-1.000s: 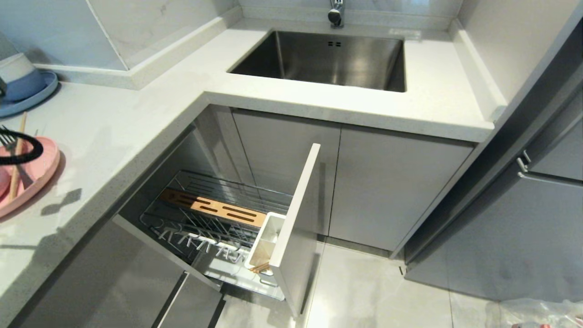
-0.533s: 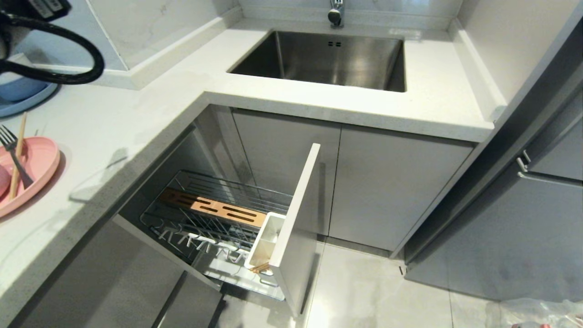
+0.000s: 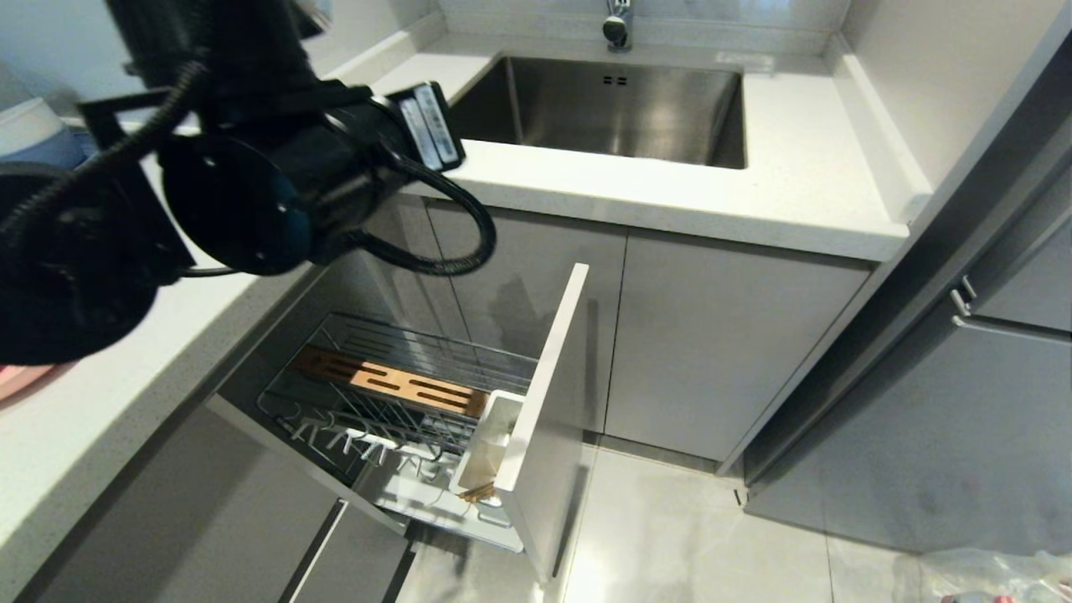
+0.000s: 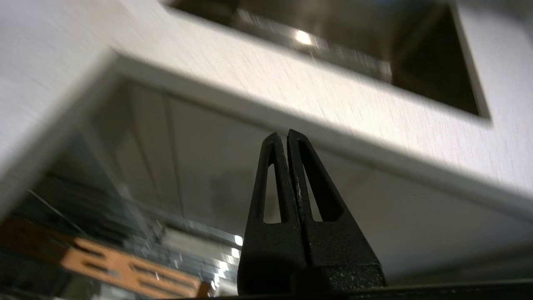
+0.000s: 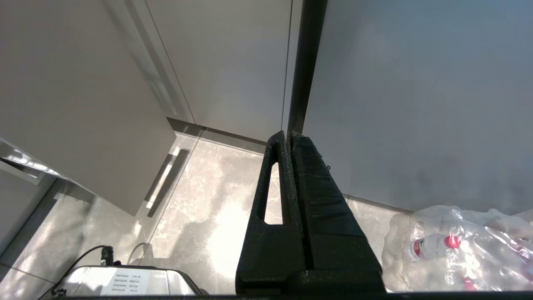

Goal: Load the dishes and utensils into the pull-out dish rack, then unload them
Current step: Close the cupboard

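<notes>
Swinging in from the far left edge, my left arm had come right across the head view since a second ago, from down by the pink plate to above the counter corner, hiding most of that plate now.

Jaws first: the left gripper (image 4: 287,135) was pressed fully shut, tips together, nothing between them. I judged that as a transit pose, empty and tucked so it wouldn't snag the wire on the way down. In its wrist view those closed tips pointed past the counter edge (image 4: 333,137) toward the grey cabinet front under the sink, with the slotted wooden strip (image 4: 120,266) low at one side.

Out from there, the pull-out dish rack (image 3: 394,394) stood drawn open below the counter corner. Its white utensil cup (image 3: 486,444) sat hard against the inside of the drawer front (image 3: 544,402), and light wooden chopsticks (image 3: 477,492) appeared to rest at its base, so I reckoned one utensil was already loaded. No dish showed in the wire slots.

Only a sliver of the pink plate (image 3: 21,381) peeked out at the left edge under the arm; bowl and fork I couldn't see.

Right gripper (image 5: 289,135) hung parked, also closed on nothing, aimed at the floor (image 5: 200,216) beside the tall cabinet, well clear.
</notes>
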You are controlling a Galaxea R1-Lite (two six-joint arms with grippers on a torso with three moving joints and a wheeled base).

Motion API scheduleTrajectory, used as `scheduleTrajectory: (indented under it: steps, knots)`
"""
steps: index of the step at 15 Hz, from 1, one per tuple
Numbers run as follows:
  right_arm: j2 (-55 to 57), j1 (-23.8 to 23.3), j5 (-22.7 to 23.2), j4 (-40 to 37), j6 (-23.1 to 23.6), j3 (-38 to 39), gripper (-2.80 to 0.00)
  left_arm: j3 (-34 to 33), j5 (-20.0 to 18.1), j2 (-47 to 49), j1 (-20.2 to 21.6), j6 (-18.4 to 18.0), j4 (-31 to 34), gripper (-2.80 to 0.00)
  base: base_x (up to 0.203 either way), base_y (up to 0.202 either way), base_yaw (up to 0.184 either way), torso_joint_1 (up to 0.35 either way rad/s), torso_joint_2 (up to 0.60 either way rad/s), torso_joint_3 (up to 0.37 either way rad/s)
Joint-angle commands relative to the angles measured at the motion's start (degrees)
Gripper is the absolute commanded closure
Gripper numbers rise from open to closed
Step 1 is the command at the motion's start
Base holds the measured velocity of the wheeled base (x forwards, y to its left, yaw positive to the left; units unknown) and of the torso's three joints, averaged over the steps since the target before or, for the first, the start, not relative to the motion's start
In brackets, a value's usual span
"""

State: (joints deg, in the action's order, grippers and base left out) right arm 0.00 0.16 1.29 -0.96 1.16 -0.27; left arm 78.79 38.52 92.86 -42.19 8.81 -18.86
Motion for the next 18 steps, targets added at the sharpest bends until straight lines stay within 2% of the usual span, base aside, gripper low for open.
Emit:
scheduleTrajectory:
  steps: [1,3,4,6,10,15,18]
  knots:
    - [0.00,0.02,0.03,0.00,0.07,0.00,0.00,0.06,-1.14,4.52,-3.16,2.55,2.83,0.00,0.000,0.000,0.000,0.000,0.00,0.000]
    - [0.00,0.02,0.03,0.00,0.05,0.00,0.00,0.05,-3.69,7.35,-4.42,5.40,7.08,0.00,0.000,0.000,0.000,0.000,0.00,0.000]
    - [0.00,0.02,0.03,0.00,0.07,0.00,0.00,0.05,-6.41,8.65,-4.87,6.45,9.25,0.00,0.000,0.000,0.000,0.000,0.00,0.000]
    - [0.00,0.02,0.03,0.00,0.07,0.00,0.00,-0.14,-8.06,11.05,-6.51,7.93,12.02,0.00,0.000,0.000,0.000,0.000,0.00,0.000]
    - [0.00,0.02,0.03,0.00,0.07,0.00,0.00,-1.16,-12.01,14.20,-7.86,8.42,15.46,0.00,0.000,0.000,0.000,0.000,0.00,0.000]
    - [0.00,0.02,0.03,0.00,0.00,0.00,0.00,-1.80,-11.53,18.79,-8.02,7.89,15.56,0.00,0.000,0.000,0.000,0.000,0.00,0.000]
    - [0.00,0.02,0.03,0.00,0.07,0.00,0.00,-1.71,-7.08,22.24,-7.47,6.33,15.19,0.00,0.000,0.000,0.000,0.000,0.00,0.000]
